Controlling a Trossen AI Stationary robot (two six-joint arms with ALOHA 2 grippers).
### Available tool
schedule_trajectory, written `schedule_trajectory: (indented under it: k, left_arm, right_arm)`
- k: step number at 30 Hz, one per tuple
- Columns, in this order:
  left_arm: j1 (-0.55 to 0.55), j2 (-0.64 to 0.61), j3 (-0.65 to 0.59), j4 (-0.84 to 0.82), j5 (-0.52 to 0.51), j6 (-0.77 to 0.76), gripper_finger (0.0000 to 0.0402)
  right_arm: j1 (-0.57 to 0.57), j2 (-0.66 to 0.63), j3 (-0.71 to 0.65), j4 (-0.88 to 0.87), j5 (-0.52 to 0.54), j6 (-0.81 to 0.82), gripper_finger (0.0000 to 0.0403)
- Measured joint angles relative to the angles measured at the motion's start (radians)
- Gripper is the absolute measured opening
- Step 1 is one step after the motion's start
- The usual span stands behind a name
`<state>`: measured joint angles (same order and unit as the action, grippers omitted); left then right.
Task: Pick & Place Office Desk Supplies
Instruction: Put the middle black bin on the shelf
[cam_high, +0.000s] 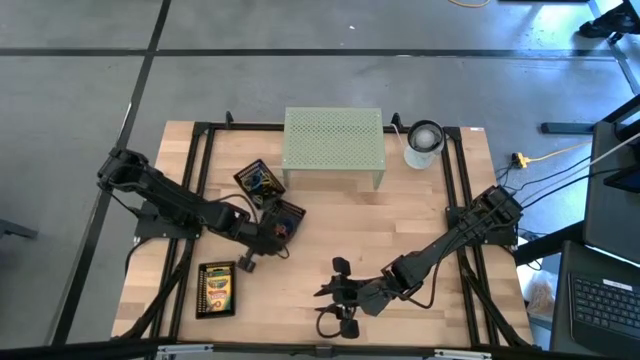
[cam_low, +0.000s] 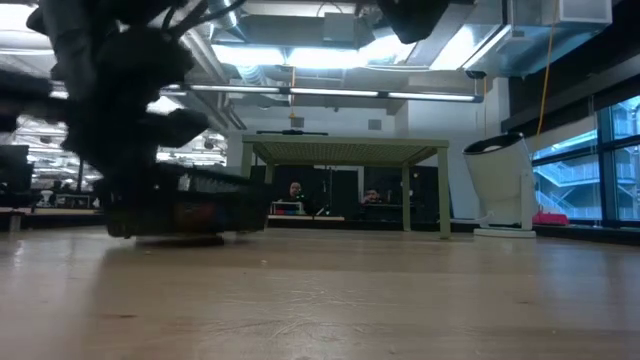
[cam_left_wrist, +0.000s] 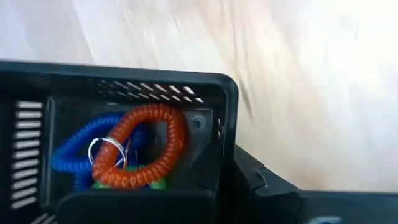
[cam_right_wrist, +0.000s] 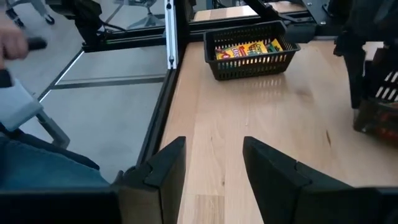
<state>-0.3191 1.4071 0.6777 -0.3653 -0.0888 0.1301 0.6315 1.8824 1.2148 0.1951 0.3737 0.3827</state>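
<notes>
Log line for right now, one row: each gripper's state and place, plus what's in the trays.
left gripper: shut, at mesh tray with coil loops | right gripper: open, empty, table front | crayon box: in other tray

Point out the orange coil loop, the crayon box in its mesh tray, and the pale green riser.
orange coil loop (cam_left_wrist: 144, 149): left wrist view, on its coiled band.
crayon box (cam_right_wrist: 249, 48): right wrist view, on its yellow printed face.
mesh tray (cam_right_wrist: 249, 66): right wrist view, on its near wall.
pale green riser (cam_high: 333, 140): high view, on its perforated top.

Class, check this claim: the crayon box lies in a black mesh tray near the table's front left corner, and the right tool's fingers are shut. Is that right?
One error: the right tool is open, its fingers apart over bare wood in the right wrist view. The crayon box does lie in the black mesh tray near the front left corner.
</notes>
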Motion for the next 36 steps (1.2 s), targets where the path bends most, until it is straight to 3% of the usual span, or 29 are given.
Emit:
schedule_trajectory:
  k: [6,10,18,23,30,36]
  left_arm:
    - [0.0,0.017,0.001,0.272,0.014,-0.104,0.0003]
    - [0.007,0.098,0.043,0.376,0.012,-0.11,0.0002]
    - [0.009,0.397,0.298,0.349,-0.067,-0.031,0.0003]
    - [0.009,0.519,0.466,0.289,-0.069,0.024,0.0003]
    - [0.013,0.54,0.561,0.232,-0.153,0.021,0.0011]
    - [0.021,0.539,0.564,0.213,-0.101,-0.004,0.0066]
  right_arm:
    - [-0.018,0.0,0.0,0.0,-0.001,0.006,0.0165]
    - [-0.027,0.0,0.0,0.0,-0.025,0.021,0.0165]
    - [-0.017,0.0,0.0,-0.001,-0.08,0.033,0.0165]
    - [0.015,-0.025,0.0,-0.014,-0.106,0.072,0.0165]
    - [0.054,-0.075,0.0,-0.033,-0.104,0.086,0.0165]
    - [0.068,-0.08,0.0,-0.047,-0.105,0.085,0.0165]
